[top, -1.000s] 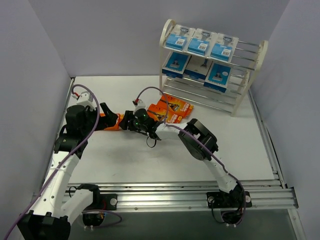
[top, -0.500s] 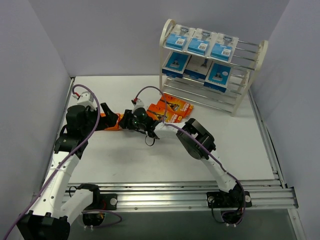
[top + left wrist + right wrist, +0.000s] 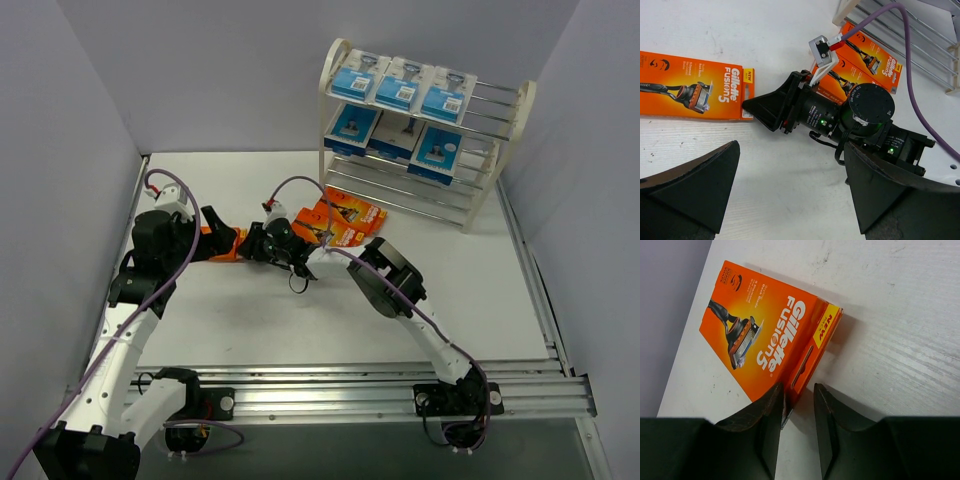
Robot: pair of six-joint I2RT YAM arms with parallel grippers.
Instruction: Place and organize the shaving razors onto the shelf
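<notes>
Already the shelf point(image 3: 335, 62) holds six razors: three top packs point(image 3: 397, 88) in a row on its upper tier and three middle packs point(image 3: 395, 132) on the tier below. Two orange boxes point(image 3: 345, 220) lie overlapped on the table point(image 3: 280, 320) at the shelf's front left foot. A third box point(image 3: 765, 340) lies flat well left of the shelf. Since a second ago the right pincer point(image 3: 799, 387) has slid farther from the shelf and narrowed. Its fingers now straddle that box's short end, with a slit of gap beside one finger, so it is not yet clamped. The left pincer point(image 3: 790, 147) hangs wide, farther left of the shelf, holding nothing, and has not moved. Beyond the third box the table's left edge meets the wall point(image 3: 60, 200), while bare table stretches in front of the shelf.
</notes>
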